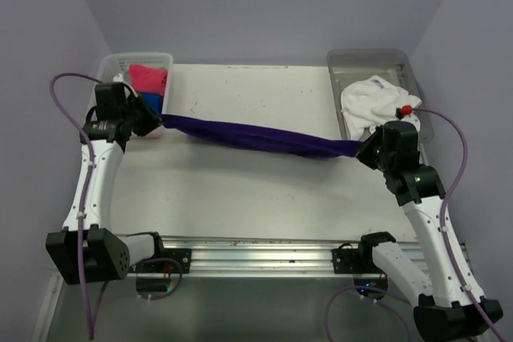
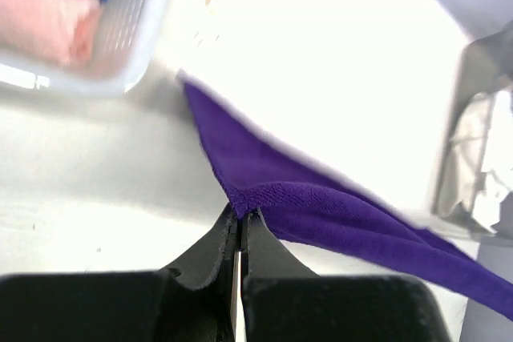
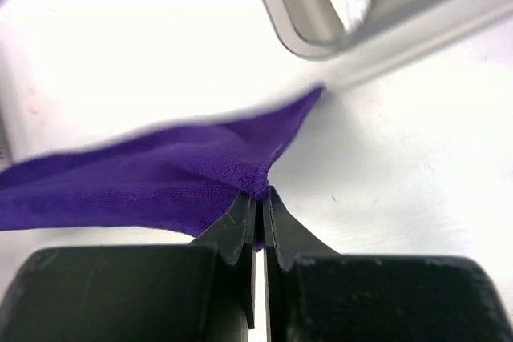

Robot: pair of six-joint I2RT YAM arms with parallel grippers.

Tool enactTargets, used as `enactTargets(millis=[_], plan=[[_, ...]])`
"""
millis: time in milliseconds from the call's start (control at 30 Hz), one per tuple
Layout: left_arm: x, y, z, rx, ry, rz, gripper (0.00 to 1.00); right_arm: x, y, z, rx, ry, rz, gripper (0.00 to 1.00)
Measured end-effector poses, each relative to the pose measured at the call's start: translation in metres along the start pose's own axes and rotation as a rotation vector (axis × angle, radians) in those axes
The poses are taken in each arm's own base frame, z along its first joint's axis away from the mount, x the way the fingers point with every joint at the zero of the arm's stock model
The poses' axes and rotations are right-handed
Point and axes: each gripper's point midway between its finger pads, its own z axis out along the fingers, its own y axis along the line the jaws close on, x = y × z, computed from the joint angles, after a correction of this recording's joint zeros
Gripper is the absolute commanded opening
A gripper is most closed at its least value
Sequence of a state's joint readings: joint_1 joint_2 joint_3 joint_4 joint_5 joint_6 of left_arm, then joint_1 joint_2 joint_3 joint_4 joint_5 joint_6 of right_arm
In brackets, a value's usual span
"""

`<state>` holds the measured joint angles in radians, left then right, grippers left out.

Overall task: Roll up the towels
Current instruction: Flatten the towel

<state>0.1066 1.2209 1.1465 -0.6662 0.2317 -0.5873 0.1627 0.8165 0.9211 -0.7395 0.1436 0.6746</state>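
A purple towel [image 1: 256, 135] hangs stretched across the table between both grippers, sagging a little in the middle. My left gripper [image 1: 157, 122] is shut on its left corner, seen in the left wrist view [image 2: 243, 212] with the purple towel [image 2: 337, 206] running off to the right. My right gripper [image 1: 362, 150] is shut on its right corner, seen in the right wrist view [image 3: 260, 195] with the purple towel [image 3: 152, 182] running off to the left.
A white basket [image 1: 164, 60] at the back left holds pink [image 1: 149, 78] and blue [image 1: 151, 102] rolled towels. A clear bin [image 1: 369, 58] at the back right holds a crumpled white towel [image 1: 373, 100]. The white table [image 1: 256, 190] lies below.
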Motion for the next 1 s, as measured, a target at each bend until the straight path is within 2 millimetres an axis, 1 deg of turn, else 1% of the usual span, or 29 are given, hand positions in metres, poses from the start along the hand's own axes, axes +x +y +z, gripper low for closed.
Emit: enactTargets(millis=[67, 133, 167, 233, 367, 467, 633, 767, 933, 1000], plan=[[-0.024, -0.017, -0.018, 0.048, -0.072, 0.018, 0.0, -0.023, 0.016, -0.016, -0.044, -0.049, -0.003, 0.0], [-0.037, -0.033, -0.033, 0.1, -0.123, 0.037, 0.0, -0.042, 0.028, -0.03, -0.081, -0.097, -0.006, 0.0], [-0.041, -0.04, -0.04, 0.127, -0.147, 0.047, 0.0, -0.049, 0.033, -0.037, -0.099, -0.118, -0.009, 0.0], [-0.046, -0.051, -0.055, 0.175, -0.185, 0.066, 0.0, -0.059, 0.039, -0.048, -0.125, -0.145, -0.016, 0.0], [-0.049, -0.064, -0.077, 0.235, -0.238, 0.094, 0.0, -0.061, 0.043, -0.066, -0.154, -0.146, -0.03, 0.0], [-0.049, -0.066, -0.086, 0.245, -0.258, 0.106, 0.0, -0.063, 0.043, -0.08, -0.168, -0.153, -0.036, 0.0], [-0.045, -0.067, -0.102, 0.252, -0.283, 0.13, 0.0, -0.07, 0.044, -0.11, -0.206, -0.19, -0.045, 0.0], [-0.047, -0.072, -0.127, 0.26, -0.333, 0.142, 0.0, -0.073, 0.041, -0.136, -0.235, -0.234, -0.052, 0.0], [-0.054, -0.082, -0.172, 0.283, -0.437, 0.173, 0.0, -0.073, 0.035, -0.163, -0.247, -0.264, -0.066, 0.0], [-0.053, -0.083, -0.187, 0.286, -0.471, 0.181, 0.0, -0.073, 0.031, -0.174, -0.25, -0.276, -0.072, 0.0]])
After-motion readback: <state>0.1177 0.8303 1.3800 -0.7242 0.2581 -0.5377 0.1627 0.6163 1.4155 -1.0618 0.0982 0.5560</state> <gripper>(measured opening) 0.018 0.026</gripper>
